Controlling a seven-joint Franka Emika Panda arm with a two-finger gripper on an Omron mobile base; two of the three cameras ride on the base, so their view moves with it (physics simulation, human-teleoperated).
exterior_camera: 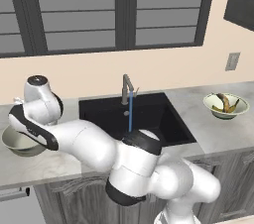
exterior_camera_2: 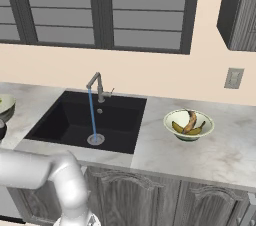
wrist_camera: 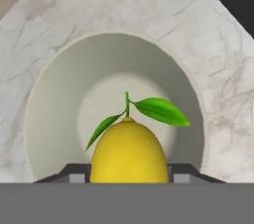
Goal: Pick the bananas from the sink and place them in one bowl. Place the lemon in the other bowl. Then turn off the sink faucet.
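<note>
Across the pale marble counter, you see the black sink sunk in near the middle, bigger than anything else on it. Water runs in a thin blue stream from the sink faucet at the basin's 12 o'clock edge down to the round drain. At 3 o'clock from the sink, well apart from it on the counter, your pale green-rimmed bowl holds the two bananas, one brownish and leaning over the yellow one. At 9 o'clock from the sink in the left base view sits the grey-beige bowl, partly behind the arm's forward link.

Looking along the hand, you see that grey-beige bowl directly beyond it, its cream inside showing from 9 o'clock round to 3 o'clock. Your hand is closed on the lemon, a dark finger pressed to each side of the fruit, which hangs over the bowl's near half. Two green leaves sprout from its stem at 12 o'clock.
</note>
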